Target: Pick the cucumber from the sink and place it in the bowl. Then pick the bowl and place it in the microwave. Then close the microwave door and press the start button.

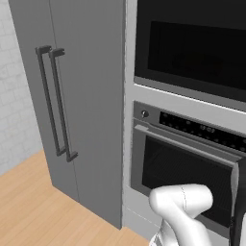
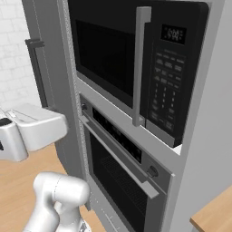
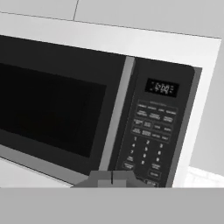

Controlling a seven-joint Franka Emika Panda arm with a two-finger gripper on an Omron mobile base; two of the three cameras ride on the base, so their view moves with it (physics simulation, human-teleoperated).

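Left base view: the microwave (image 1: 192,48) sits at top right, door (image 1: 197,45) shut, black window dark. Under it is the oven (image 1: 187,163) with its knob and control strip. A tall grey cabinet (image 1: 81,96) with two bar handles stands to the left, over a wood floor (image 1: 29,206). The white arm rises at lower right.

Right base view: the microwave's door looks flush with the frame, its vertical handle (image 2: 141,63) beside the keypad strip (image 2: 165,86), clock display on top. The oven is below. The arm's hand section hangs at left, well apart from the keypad.

Hand view: the gripper (image 3: 112,177) sits at the bottom edge, jaws clenched together, nothing between them. It faces the lower end of the keypad, near the handle's foot. Whether it touches the panel, can't tell.

Cucumber and bowl: presumably behind the shut door; the window is too dark to check.

Step in hand, judged: pressing start. To do it well, keep the jaws pinched so the tips act as one poker, line up on the bottom row of keys where start likely sits (labels too blurred to read), push straight in, square to the panel, stay off the handle.
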